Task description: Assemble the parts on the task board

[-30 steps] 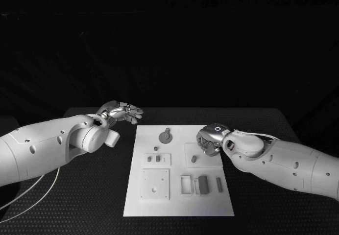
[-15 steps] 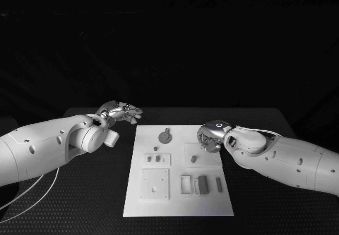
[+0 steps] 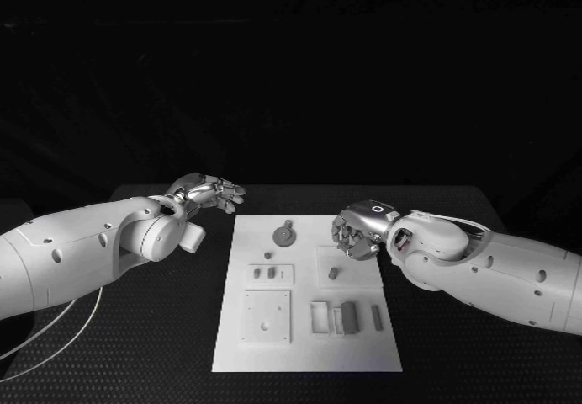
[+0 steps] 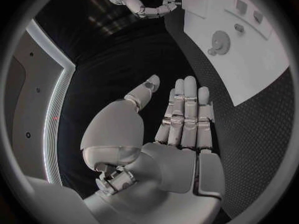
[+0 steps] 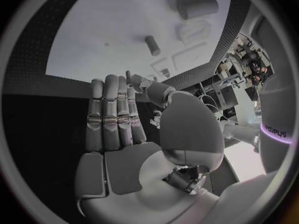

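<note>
task board (image 3: 306, 337) unlabelled; right hand (image 3: 356, 232) above it.

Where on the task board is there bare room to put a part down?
Free: the task board's near strip, below the square plate and the slotted pieces. Crowded: the far right, where the right robot hand hangs above a small peg, and beside the round part.

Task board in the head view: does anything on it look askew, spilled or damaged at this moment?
Nothing stands out. The task board lies flat and square on the black table, with its small parts lying on it or set in recesses. The left hand is off the board's far left corner and the right hand is over its right side; only the right holds a small part.
</note>
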Available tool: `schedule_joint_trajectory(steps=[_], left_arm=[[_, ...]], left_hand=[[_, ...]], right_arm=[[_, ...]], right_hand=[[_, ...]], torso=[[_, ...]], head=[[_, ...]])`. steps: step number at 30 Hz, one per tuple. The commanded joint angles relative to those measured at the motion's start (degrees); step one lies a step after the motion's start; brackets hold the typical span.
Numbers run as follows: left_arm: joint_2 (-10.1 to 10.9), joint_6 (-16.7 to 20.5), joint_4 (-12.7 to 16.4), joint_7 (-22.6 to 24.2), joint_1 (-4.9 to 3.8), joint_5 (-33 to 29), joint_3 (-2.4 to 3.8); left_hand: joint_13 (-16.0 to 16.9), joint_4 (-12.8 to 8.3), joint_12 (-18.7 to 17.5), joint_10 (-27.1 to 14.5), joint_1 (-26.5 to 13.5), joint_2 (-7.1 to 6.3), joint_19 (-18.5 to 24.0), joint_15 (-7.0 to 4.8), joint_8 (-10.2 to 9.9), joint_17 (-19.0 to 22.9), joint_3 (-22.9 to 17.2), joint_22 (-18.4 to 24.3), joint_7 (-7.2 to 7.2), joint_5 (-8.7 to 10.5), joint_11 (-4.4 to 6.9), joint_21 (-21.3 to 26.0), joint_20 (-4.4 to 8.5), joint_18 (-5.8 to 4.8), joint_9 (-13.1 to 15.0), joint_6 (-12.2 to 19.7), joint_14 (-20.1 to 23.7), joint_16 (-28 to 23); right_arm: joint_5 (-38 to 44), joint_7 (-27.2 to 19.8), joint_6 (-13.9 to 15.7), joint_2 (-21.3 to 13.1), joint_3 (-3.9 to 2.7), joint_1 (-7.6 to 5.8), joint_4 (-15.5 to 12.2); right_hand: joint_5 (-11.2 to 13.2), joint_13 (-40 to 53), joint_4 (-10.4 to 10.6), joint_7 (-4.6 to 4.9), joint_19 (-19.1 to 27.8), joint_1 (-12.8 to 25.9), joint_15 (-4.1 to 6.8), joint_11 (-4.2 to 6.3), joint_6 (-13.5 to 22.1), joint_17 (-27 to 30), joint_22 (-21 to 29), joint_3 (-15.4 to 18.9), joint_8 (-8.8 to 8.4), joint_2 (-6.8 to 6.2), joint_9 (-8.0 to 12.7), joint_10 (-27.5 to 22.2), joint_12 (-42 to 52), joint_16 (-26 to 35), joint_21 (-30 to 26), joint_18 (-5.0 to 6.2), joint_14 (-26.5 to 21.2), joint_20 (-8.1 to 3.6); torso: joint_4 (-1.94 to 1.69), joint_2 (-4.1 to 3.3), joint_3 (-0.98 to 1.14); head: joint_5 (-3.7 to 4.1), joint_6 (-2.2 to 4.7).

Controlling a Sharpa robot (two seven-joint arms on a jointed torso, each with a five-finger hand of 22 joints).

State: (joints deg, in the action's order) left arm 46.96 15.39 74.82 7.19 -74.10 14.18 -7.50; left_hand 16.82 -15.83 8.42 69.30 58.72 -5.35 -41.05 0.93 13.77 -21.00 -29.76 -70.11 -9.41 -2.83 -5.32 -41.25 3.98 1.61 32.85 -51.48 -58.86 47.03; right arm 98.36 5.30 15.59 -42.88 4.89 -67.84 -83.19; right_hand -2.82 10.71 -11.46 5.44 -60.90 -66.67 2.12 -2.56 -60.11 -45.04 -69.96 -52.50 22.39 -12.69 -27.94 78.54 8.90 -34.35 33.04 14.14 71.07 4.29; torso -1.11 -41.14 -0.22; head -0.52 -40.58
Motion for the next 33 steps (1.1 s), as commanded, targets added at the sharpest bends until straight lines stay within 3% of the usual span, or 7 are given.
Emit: schedule_joint_trajectory(steps=[1,7,12,15,23,25,33], left_arm=[[-0.14,-0.52,-0.01,0.36,-0.15,-0.32,0.04],[-0.13,-0.41,-0.15,0.36,-0.16,-0.71,0.04],[-0.42,-0.44,-0.08,0.58,-0.16,-1.17,0.06],[-0.71,-0.47,-0.31,0.60,-0.18,-1.20,0.06],[-1.13,-0.62,-0.65,0.65,-0.24,-1.39,0.07],[-1.13,-0.56,-0.69,0.63,-0.25,-1.39,0.07],[-1.54,-0.67,-0.93,0.63,-0.33,-1.44,0.08]], left_hand=[[0.10,0.13,0.27,-0.40,-0.51,0.06,-0.43,0.02,0.22,-0.09,0.35,0.01,-0.13,-0.13,-0.15,0.29,0.69,-0.38,0.00,0.37,-0.55,-0.22],[0.10,0.11,0.30,-0.45,-0.50,-0.01,-0.44,0.02,0.19,-0.13,0.37,0.01,-0.16,-0.13,-0.16,0.33,0.69,-0.37,-0.01,0.44,-0.56,-0.28],[0.11,0.12,0.32,-0.47,-0.51,-0.01,-0.45,0.02,0.19,-0.15,0.37,0.00,-0.17,-0.13,-0.16,0.35,0.69,-0.37,-0.01,0.46,-0.57,-0.32],[0.12,0.14,0.36,-0.46,-0.51,0.05,-0.46,0.02,0.20,-0.17,0.36,0.00,-0.17,-0.13,-0.15,0.37,0.69,-0.37,-0.01,0.46,-0.58,-0.35],[0.14,0.18,0.42,-0.46,-0.56,0.06,-0.47,0.03,0.22,-0.21,0.39,-0.01,-0.17,-0.12,-0.14,0.40,0.68,-0.38,0.00,0.45,-0.59,-0.40],[0.14,0.20,0.42,-0.47,-0.59,0.05,-0.48,0.03,0.22,-0.22,0.40,-0.01,-0.17,-0.13,-0.15,0.41,0.68,-0.38,0.00,0.46,-0.59,-0.41],[0.15,0.29,0.48,-0.52,-0.73,0.09,-0.51,0.04,0.20,-0.29,0.45,-0.02,-0.20,-0.13,-0.15,0.46,0.67,-0.39,-0.01,0.55,-0.62,-0.50]], right_arm=[[-3.41,-2.02,2.48,0.33,-0.01,0.04,-1.59],[-3.39,-2.10,2.09,1.96,0.01,0.11,-3.39],[-2.40,-2.11,1.90,3.57,0.19,0.97,-5.09],[-1.49,-2.14,1.85,5.21,0.89,1.79,-5.12],[0.98,-2.14,2.69,8.13,3.02,3.75,-3.71],[1.18,-2.15,2.70,8.82,3.27,4.46,-3.44],[2.87,-1.68,2.69,11.09,3.55,6.25,-2.18]], right_hand=[[0.04,0.09,0.07,0.04,-0.23,0.59,0.12,0.00,-0.48,-0.07,-0.08,-0.31,0.29,0.20,-0.12,0.21,0.03,-0.12,0.31,0.86,0.45,-0.06],[0.02,0.11,0.08,0.05,-0.30,0.58,0.13,-0.01,-0.46,-0.14,-0.11,-0.31,0.27,0.25,-0.15,0.20,-0.01,-0.07,0.33,0.86,0.46,-0.09],[0.01,0.13,0.10,0.07,-0.33,0.60,0.12,-0.02,-0.43,-0.19,-0.12,-0.30,0.24,0.31,-0.17,0.20,-0.05,-0.03,0.35,0.86,0.46,-0.11],[0.01,0.14,0.11,0.07,-0.35,0.61,0.12,-0.02,-0.42,-0.22,-0.13,-0.29,0.23,0.34,-0.19,0.20,-0.07,-0.01,0.35,0.86,0.47,-0.12],[0.01,0.17,0.09,0.08,-0.36,0.60,0.13,-0.02,-0.41,-0.28,-0.14,-0.28,0.21,0.38,-0.22,0.20,-0.09,0.04,0.36,0.86,0.49,-0.14],[0.01,0.17,0.09,0.08,-0.36,0.60,0.13,-0.02,-0.41,-0.28,-0.15,-0.28,0.21,0.38,-0.22,0.21,-0.09,0.04,0.36,0.86,0.49,-0.14],[0.01,0.18,0.06,0.08,-0.35,0.58,0.12,-0.02,-0.40,-0.32,-0.16,-0.29,0.20,0.40,-0.24,0.20,-0.13,0.09,0.35,0.86,0.49,-0.16]], torso=[[-0.01,-0.02,0.03],[-0.14,-0.08,-0.04],[0.01,0.04,-0.14],[-0.12,-0.02,-0.25],[-0.23,-0.02,-0.26],[-0.31,-0.10,-0.32],[-0.20,-0.08,-0.11]], head=[[-0.19,0.06],[-0.18,0.19],[-1.29,0.01],[-1.87,-0.01],[-2.88,-0.21],[-2.97,-0.29],[-3.95,-0.66]])
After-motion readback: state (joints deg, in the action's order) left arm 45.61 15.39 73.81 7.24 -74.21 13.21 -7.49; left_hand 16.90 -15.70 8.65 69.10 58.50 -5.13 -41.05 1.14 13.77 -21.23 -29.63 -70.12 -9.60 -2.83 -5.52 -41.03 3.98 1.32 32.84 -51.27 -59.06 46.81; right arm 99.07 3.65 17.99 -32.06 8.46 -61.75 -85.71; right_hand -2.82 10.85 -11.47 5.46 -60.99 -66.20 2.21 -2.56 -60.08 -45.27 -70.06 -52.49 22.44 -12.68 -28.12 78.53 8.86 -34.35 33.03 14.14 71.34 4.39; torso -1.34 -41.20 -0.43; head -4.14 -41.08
